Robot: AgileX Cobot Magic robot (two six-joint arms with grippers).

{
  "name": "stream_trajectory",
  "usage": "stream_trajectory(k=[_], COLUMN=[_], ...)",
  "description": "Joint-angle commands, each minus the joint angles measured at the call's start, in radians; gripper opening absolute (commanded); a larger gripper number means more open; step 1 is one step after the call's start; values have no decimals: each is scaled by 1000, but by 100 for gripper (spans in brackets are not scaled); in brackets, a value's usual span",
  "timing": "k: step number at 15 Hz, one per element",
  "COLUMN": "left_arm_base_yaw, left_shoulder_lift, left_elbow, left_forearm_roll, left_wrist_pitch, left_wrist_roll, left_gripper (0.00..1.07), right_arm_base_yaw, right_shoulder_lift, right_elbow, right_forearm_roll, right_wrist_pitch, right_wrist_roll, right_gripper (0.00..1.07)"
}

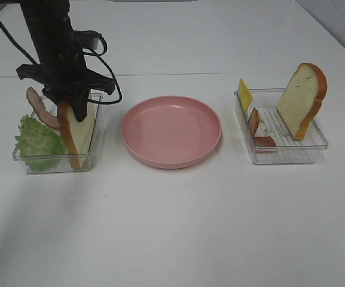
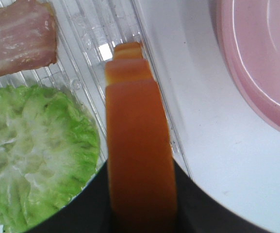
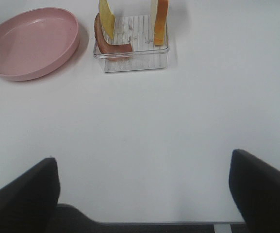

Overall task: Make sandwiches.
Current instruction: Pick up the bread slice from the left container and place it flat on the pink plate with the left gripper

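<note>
Exterior high – my left gripper [image 1: 70,100]: down over the left tray [image 1: 52,168], set on the top edge of the left bread slice [image 1: 84,128].
Exterior high – left tray contents: the bread slice upright on its edge; lettuce [image 1: 37,143] beside it; left bacon strip [image 1: 40,107] leaning above the lettuce, close to my gripper.
Exterior high – pink plate [image 1: 172,162]: bare, on the desk [image 1: 172,227] between the two trays.
Exterior high – right tray [image 1: 292,156]: right bread slice [image 1: 301,98] upright, cheese slice [image 1: 244,94] against the far wall, right bacon strip [image 1: 255,121] low inside.
Left wrist – grip: dark fingers [image 2: 198,208] press on both sides of the orange crust [image 2: 137,145]; I judge the gripper clamped on this slice.
Left wrist – neighbours: lettuce on one side, tray wall just beside on the other, plate rim [image 2: 261,63] beyond.
Right wrist – my right gripper [image 3: 144,194]: fingers well apart, nothing between, hanging over bare desk, well apart from the right tray.
Step in hand: taking the first bread slice; nothing is stacked yet.
Next move: lift straight up until the slice clears the tray wall, carry it to the plate, lay it flat.
Edges: tray wall and bacon strip crowd the slice; a sideways pull could drag either.
Open room: clear desk between tray and plate; wide bare desk in front.
</note>
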Motion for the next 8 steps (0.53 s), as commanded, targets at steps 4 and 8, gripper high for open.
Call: stream_trajectory(k=[4, 8], left_arm_base_yaw=[-5, -5], left_shoulder_lift=[-1, -74], left_elbow=[-3, -3], left_forearm_roll=[0, 0], left_wrist_pitch=[79, 96], left_wrist_roll=[-17, -33], left_gripper=[0, 0], right_arm_base_yaw=[0, 0], right_shoulder_lift=[-29, -29], right_elbow=[4, 4], right_forearm_roll=[4, 4], right_wrist_pitch=[-7, -7], right_wrist_roll=[-1, -1], right_gripper=[90, 90])
